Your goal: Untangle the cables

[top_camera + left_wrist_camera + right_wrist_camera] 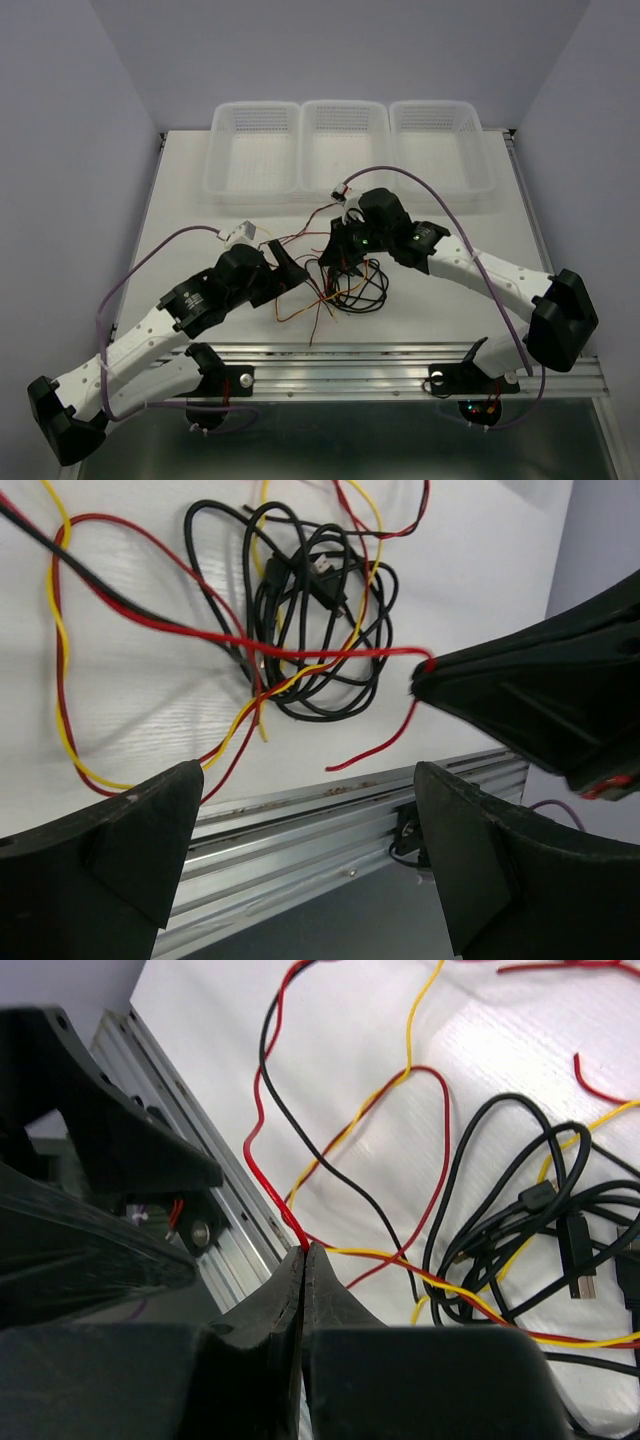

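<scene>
White desk (190, 215), baskets (345, 145) along far edge. Cables (352, 285) tangled near-centre. Right tool (304, 1250) pinches one red wire (283, 1215), probably to draw it from the knot; left tool (305, 815) spread, empty, hovers just left.

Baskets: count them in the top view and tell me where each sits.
3. They stand side by side in a row along the far edge of the table: left basket, middle basket, right basket. None seems hidden.

right pincer (304, 1253): clamped on red cable (268, 1192) | black coil (520, 1230): right side
</scene>
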